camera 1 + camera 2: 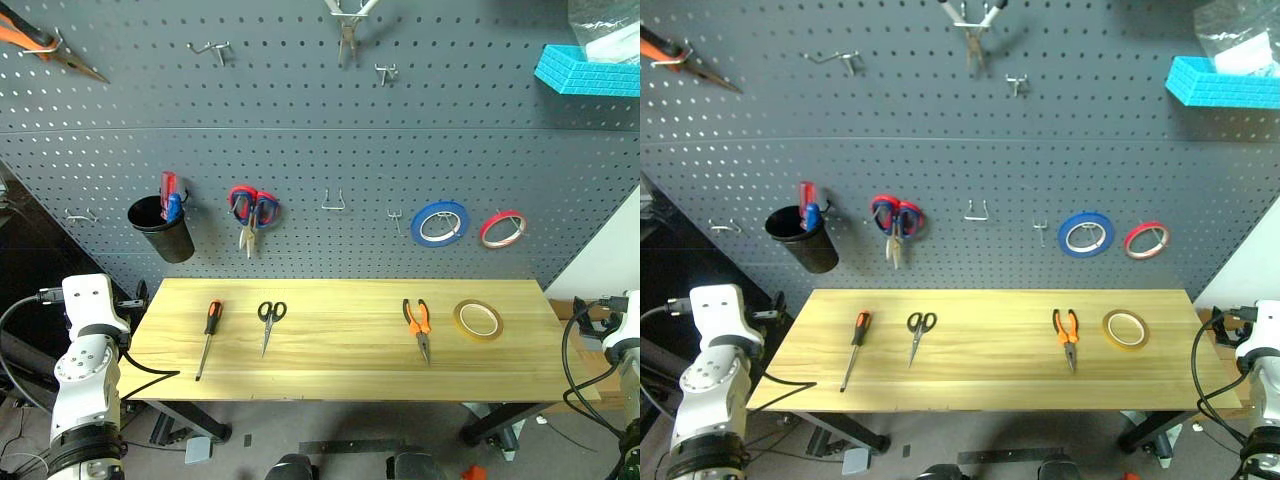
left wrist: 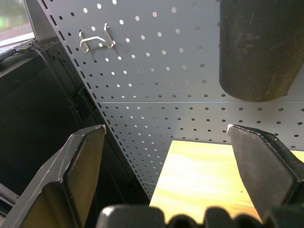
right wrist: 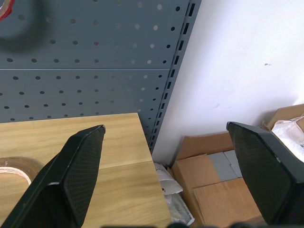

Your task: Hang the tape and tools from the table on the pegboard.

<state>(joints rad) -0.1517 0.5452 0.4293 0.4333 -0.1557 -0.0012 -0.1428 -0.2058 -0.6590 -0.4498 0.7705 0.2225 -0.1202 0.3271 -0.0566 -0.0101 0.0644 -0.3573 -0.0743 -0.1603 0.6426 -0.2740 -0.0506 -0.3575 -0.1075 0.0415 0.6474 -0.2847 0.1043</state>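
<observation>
**Four items lying on table, both hands wide and empty**

Screwdriver (image 1: 208, 338), black scissors (image 1: 269, 324), pliers (image 1: 418, 327) and yellow tape (image 1: 478, 319) are lying in a row across the table (image 1: 340, 375), left to right, mid-frame, well apart from each other. Pegboard (image 1: 320, 150) is filling the upper frame, carrying blue tape (image 1: 440, 223), red tape (image 1: 502, 229), red-blue scissors (image 1: 252, 212) and a black cup (image 1: 162, 228). Left hand (image 2: 166, 142) is gaping wide, holding nothing. Right hand (image 3: 166, 142) is gaping wide, holding nothing, beside the table's corner.
</observation>
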